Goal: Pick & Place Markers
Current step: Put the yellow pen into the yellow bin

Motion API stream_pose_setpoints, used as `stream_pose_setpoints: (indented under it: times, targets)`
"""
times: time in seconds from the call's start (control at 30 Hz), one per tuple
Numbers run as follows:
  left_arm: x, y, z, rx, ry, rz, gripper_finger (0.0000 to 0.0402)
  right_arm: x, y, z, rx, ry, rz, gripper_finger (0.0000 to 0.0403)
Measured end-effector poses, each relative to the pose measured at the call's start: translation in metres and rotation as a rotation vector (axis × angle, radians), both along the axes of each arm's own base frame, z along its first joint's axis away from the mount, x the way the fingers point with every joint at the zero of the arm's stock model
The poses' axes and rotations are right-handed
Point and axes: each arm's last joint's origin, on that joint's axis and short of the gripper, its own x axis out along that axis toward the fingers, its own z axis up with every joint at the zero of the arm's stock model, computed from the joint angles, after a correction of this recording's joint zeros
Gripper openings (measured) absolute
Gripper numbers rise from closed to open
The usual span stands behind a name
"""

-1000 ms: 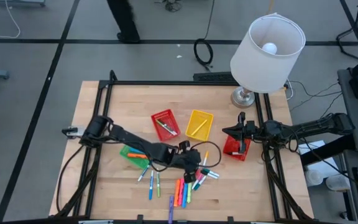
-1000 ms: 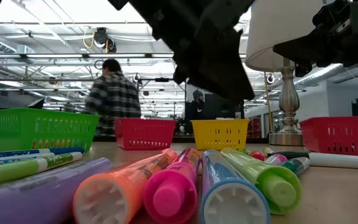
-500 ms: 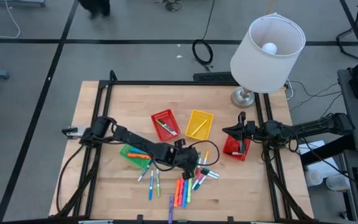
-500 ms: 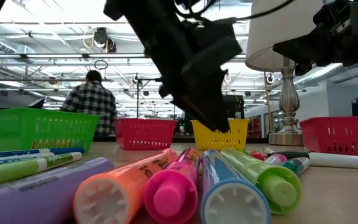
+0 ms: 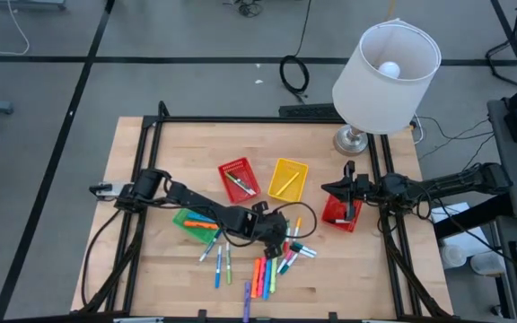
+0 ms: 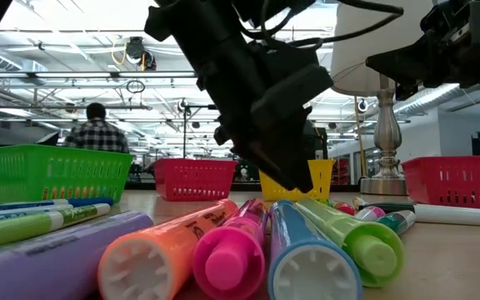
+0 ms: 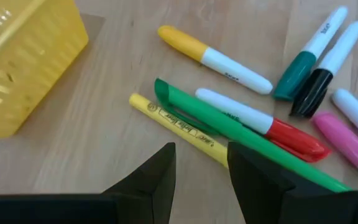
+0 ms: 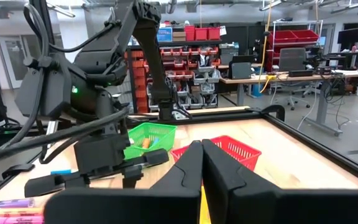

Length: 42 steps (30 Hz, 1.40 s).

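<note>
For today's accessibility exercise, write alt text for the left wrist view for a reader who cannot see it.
The left gripper is open just above a thin yellow marker lying on the wooden table. A green marker lies beside it, more markers beyond, and a yellow basket to one side.

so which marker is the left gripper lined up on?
The thin yellow marker: it runs into the gap between the open left gripper fingers. The green marker lies just beside it.
</note>
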Motion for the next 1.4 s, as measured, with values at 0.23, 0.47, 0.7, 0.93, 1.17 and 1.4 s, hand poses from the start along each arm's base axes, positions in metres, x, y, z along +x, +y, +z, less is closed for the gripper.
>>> stream_pose_setpoints:
  times: [0.23, 0.47, 0.7, 0.93, 1.17, 1.4]
  targets:
    - [0.005, 0.0, -0.001, -0.038, -0.046, 0.009, 0.0154, 0.0, 0.0, 0.001, 0.003, -0.015, 0.0, 0.0]
    - [0.008, 0.006, -0.018, -0.058, 0.0, 0.026, 0.0154, 0.0, 0.0, 0.002, 0.003, -0.019, 0.0, 0.0]
    - [0.003, 0.009, -0.025, -0.039, 0.077, 0.031, 0.0154, 0.0, 0.0, 0.002, -0.003, -0.018, -0.001, 0.0]
    - [-0.001, 0.01, -0.027, -0.006, 0.14, -0.04, 0.0154, 0.0, 0.0, 0.001, -0.004, -0.013, -0.001, 0.0]
    - [-0.004, 0.012, -0.013, 0.081, 0.132, -0.12, 0.0154, 0.0, 0.0, 0.001, -0.004, -0.013, -0.001, 0.0]
    - [-0.018, 0.016, 0.022, 0.103, 0.147, -0.12, 0.0154, 0.0, 0.0, 0.001, -0.004, -0.013, 0.0, 0.0]
